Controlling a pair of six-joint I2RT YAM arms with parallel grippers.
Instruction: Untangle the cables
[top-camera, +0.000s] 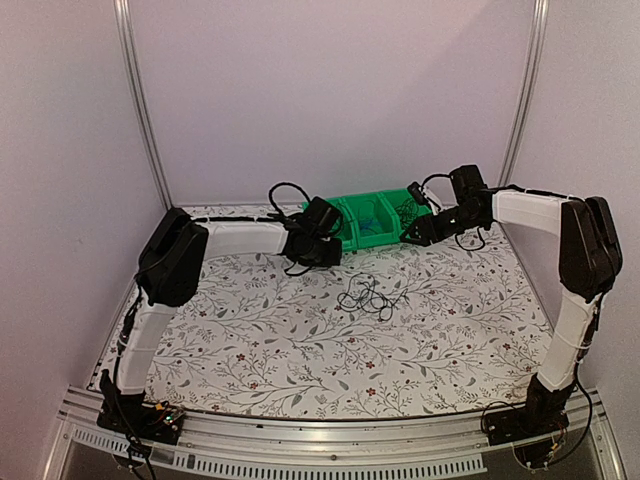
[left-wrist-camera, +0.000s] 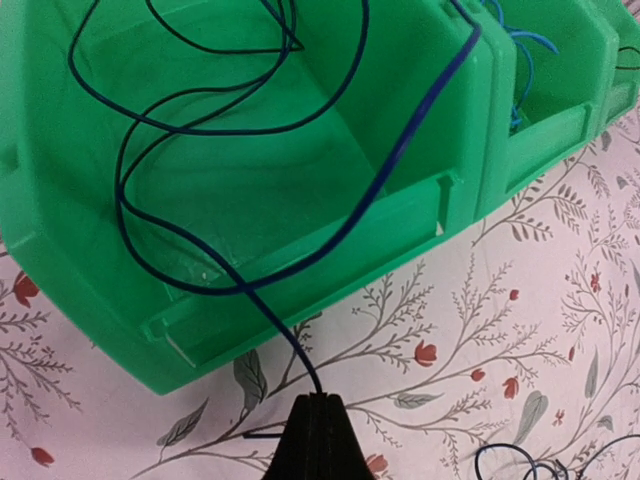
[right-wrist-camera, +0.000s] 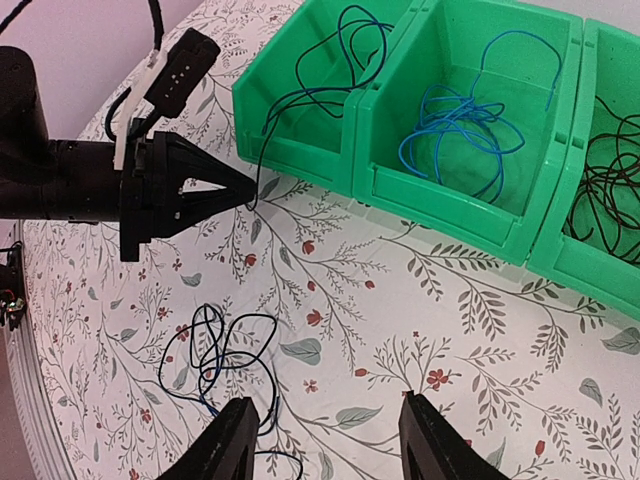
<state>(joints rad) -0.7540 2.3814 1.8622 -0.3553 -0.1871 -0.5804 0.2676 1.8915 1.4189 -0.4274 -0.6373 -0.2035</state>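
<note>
L pincer (left-wrist-camera: 318, 402) pinches dark-blue cable (left-wrist-camera: 298, 355) running into green bin (left-wrist-camera: 60, 250); R pincer (right-wrist-camera: 328, 405) part open, tangle (right-wrist-camera: 212, 352) on counter (right-wrist-camera: 480, 330) close beside it.

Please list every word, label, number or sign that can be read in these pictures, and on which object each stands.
None can be read in any view.
The green bins: plain, no label.
The tablecloth: only a leaf and flower print.
The dark blue cable held by the left fingers: no marking.
The parts at the arm bases: too small to read.
</note>
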